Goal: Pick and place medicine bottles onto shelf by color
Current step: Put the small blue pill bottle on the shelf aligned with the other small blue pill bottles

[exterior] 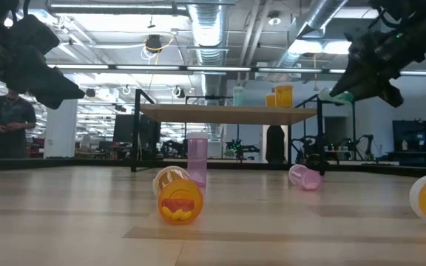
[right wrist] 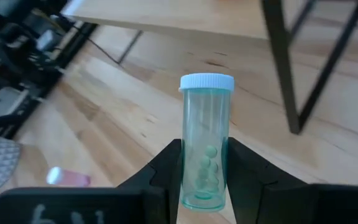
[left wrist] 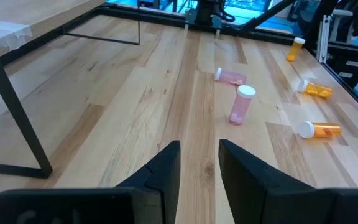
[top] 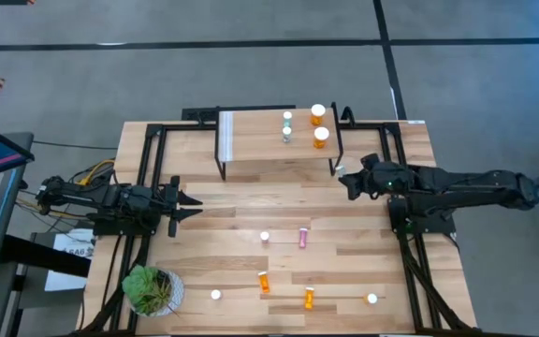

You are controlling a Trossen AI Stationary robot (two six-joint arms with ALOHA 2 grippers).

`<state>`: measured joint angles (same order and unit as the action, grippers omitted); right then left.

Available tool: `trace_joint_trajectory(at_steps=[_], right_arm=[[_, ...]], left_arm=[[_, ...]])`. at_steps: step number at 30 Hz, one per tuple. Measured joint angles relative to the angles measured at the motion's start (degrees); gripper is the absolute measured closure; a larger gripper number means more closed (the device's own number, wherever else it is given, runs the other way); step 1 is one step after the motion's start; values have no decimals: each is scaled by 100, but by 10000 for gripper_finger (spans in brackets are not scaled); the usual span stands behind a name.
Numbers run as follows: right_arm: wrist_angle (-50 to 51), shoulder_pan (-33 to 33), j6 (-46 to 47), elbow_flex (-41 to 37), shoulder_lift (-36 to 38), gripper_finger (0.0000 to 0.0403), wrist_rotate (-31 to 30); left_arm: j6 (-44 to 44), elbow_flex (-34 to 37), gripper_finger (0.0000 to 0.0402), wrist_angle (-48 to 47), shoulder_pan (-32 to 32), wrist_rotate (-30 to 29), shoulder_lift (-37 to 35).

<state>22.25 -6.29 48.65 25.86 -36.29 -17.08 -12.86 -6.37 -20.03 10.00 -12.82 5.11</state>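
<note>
Right tool gripping a pale green bottle beside the shelf.

The right tool (right wrist: 205, 163) clamps an upright green bottle (right wrist: 206, 140) near the shelf (top: 274, 150) leg. The left tool (left wrist: 199, 163), fingers slightly apart, holds nothing above the worktop (top: 232, 234). Two green and two orange bottles stand on the shelf.

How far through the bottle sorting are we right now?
Done: two orange bottles and two pale green bottles stand on the shelf. In hand: the right gripper grips a green bottle beside the shelf. Left: pink and orange bottles lie on the table; the left gripper is empty.
</note>
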Motion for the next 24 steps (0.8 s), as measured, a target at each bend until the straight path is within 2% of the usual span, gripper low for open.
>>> trace_joint_trajectory(at_steps=[10,24], right_arm=[[-1090,280,-662,-1,-37,283,-7],[-3575,870,-2425,1,-307,283,-107]], left_arm=[[-2,2,304,0,-2,0,1],[-2,1,304,0,-2,-1,1]])
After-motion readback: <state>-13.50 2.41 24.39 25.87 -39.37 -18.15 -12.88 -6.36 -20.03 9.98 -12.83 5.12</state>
